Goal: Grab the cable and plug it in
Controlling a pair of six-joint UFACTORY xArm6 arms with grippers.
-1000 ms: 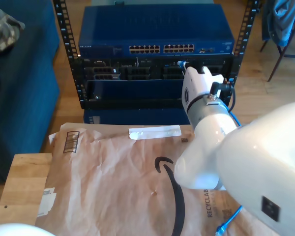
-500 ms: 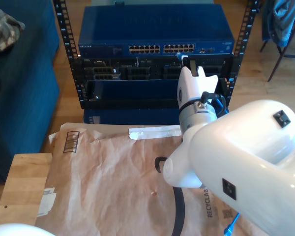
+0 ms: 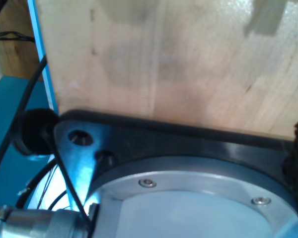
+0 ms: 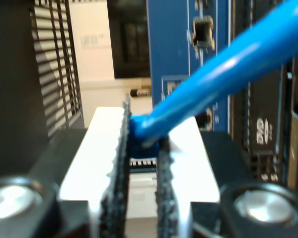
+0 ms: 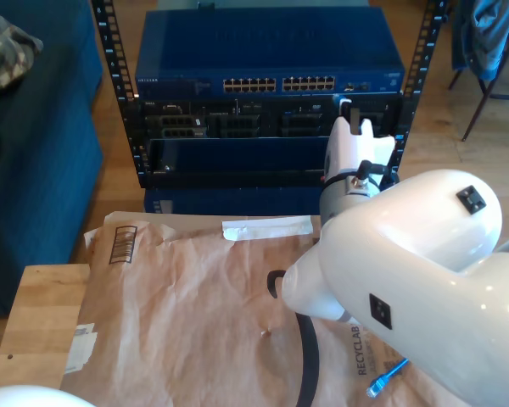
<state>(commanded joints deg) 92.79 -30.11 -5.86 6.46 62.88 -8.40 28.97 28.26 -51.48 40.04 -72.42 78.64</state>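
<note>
First wrist view: wooden board point(image 3: 169, 59) above a black mount point(image 3: 188, 144); my first gripper's state cannot be told. Second wrist view: my second gripper point(image 4: 141, 163) pinches the plug end of the cable point(image 4: 223, 69), whose blue run leaves toward 2 o'clock, jaws pointing at the rack face point(image 4: 171, 49) just ahead. Exterior view: second gripper point(image 5: 353, 108) at the rack's point(image 5: 263, 85) lower port row, about 1 o'clock from table centre; cable's free end point(image 5: 387, 376) lies at 5 o'clock on the paper point(image 5: 195, 305); this arm is nearer, plug axis toward the ports
</note>
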